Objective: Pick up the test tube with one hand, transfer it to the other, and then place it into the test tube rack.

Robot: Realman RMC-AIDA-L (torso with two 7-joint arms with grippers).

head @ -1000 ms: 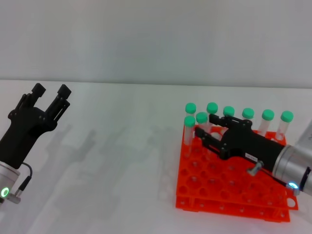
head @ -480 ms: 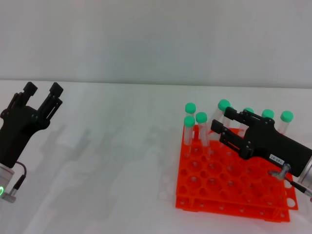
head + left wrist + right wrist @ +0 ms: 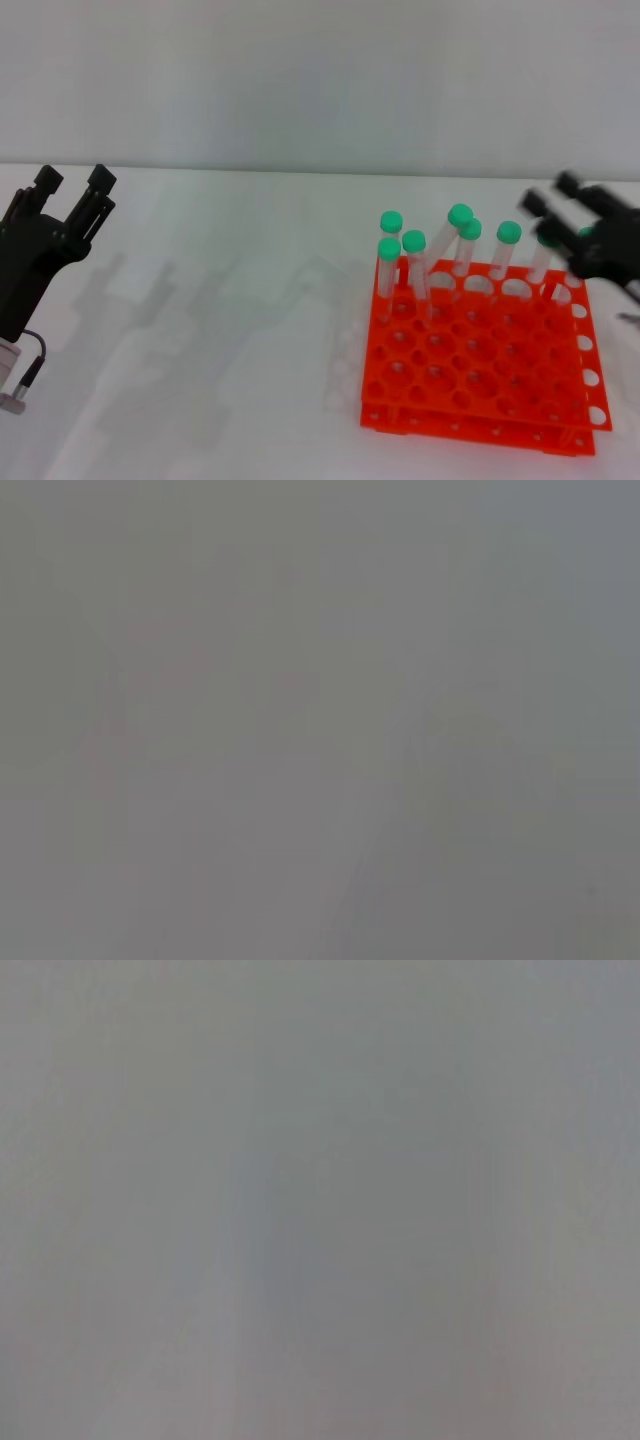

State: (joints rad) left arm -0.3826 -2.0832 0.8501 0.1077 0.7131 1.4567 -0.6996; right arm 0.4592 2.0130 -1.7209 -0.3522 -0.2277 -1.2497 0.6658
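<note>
Test tube rack (image 3: 478, 365) on table (image 3: 230, 330), nearest, well right of left gripper (image 3: 72, 184). Left gripper at far left edge, fingers spread, holding nothing. Green-capped tubes stand along rack's back rows. Test tube (image 3: 446, 240) leans tilted in back row, free of both grippers. Right gripper (image 3: 560, 195) just beyond rack's back right corner, blurred, fingers parted, empty. Both wrist views show only grey haze.
</note>
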